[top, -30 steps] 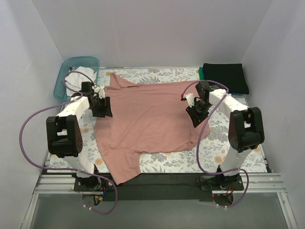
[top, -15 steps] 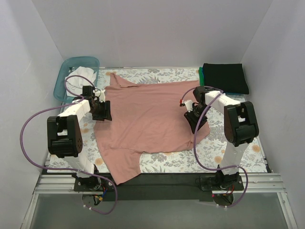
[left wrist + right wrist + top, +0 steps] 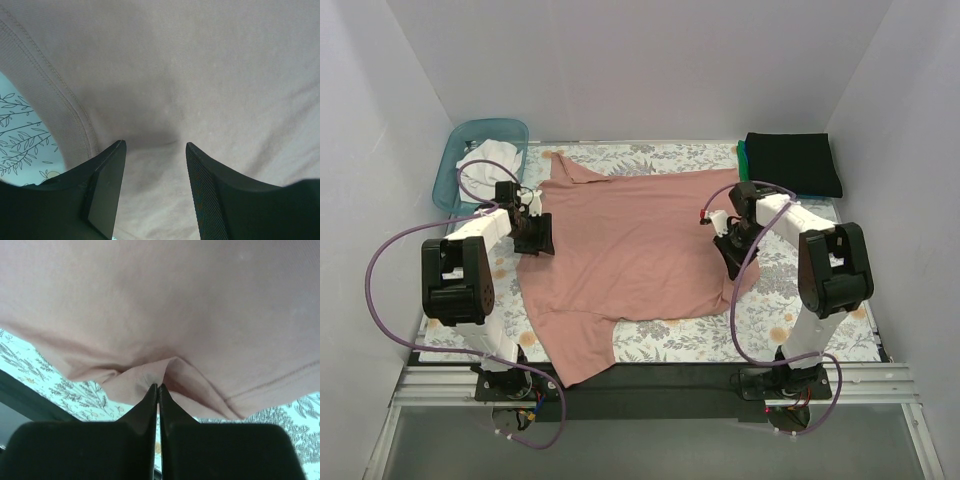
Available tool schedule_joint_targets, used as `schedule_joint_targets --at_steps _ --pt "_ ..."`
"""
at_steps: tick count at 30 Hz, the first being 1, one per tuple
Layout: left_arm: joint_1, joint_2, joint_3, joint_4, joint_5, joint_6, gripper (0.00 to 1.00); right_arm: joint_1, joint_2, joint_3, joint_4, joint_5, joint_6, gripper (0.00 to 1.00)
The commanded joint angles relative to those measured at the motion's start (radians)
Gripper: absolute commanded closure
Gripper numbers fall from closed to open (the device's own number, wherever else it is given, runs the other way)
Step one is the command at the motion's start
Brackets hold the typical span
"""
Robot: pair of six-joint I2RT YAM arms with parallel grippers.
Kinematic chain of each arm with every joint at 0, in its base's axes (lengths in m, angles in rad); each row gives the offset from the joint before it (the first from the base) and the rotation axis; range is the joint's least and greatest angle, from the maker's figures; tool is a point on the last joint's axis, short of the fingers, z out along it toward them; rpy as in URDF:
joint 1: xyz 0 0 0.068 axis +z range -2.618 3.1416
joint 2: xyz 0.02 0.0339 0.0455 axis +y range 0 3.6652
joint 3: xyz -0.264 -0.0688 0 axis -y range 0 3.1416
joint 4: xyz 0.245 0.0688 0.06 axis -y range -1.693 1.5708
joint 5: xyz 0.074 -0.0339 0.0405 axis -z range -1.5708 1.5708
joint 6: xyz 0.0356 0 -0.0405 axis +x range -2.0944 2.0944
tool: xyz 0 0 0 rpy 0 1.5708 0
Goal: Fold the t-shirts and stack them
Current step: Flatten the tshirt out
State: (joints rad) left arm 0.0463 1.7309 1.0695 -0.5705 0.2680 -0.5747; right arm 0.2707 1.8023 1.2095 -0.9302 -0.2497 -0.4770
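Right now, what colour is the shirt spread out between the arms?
Plain dusty pink. The t-shirt shows best in the top external view.

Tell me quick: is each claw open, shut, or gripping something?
Left claw: open, down on the pink t-shirt, nothing gripped.
Right claw: shut, pinching a fold at the pink t-shirt's edge.

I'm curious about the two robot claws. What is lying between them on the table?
Only the dusty-pink t-shirt, spread flat from the left gripper across to the right gripper. The top view shows it.
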Motion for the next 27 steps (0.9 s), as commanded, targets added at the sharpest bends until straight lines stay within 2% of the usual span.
schedule_joint_targets --at_steps 1,5,11,17,24,26,27 --pt "-0.002 -0.01 -0.006 0.018 -0.021 0.013 0.5 0.005 -0.081 -0.014 -0.048 0.006 -0.011 0.99" --pt "-0.002 -0.016 -0.013 0.015 -0.035 0.018 0.5 0.001 -0.165 -0.03 -0.094 0.061 -0.023 0.99" --pt "-0.003 -0.011 -0.023 0.015 -0.079 0.032 0.51 -0.01 -0.251 -0.168 -0.11 0.177 -0.067 0.99" --pt "0.006 -0.002 -0.036 0.018 -0.124 0.041 0.51 -0.048 -0.3 -0.286 -0.099 0.275 -0.104 0.99" --pt "0.015 0.033 -0.025 0.027 -0.142 0.041 0.52 -0.074 -0.305 -0.364 -0.065 0.3 -0.126 0.97" --pt "0.015 0.03 -0.016 0.008 -0.095 0.044 0.52 -0.073 -0.281 -0.358 -0.067 0.27 -0.126 0.8" --pt "0.015 0.026 0.001 -0.005 -0.072 0.047 0.52 -0.074 -0.276 -0.349 -0.07 0.261 -0.127 0.55"
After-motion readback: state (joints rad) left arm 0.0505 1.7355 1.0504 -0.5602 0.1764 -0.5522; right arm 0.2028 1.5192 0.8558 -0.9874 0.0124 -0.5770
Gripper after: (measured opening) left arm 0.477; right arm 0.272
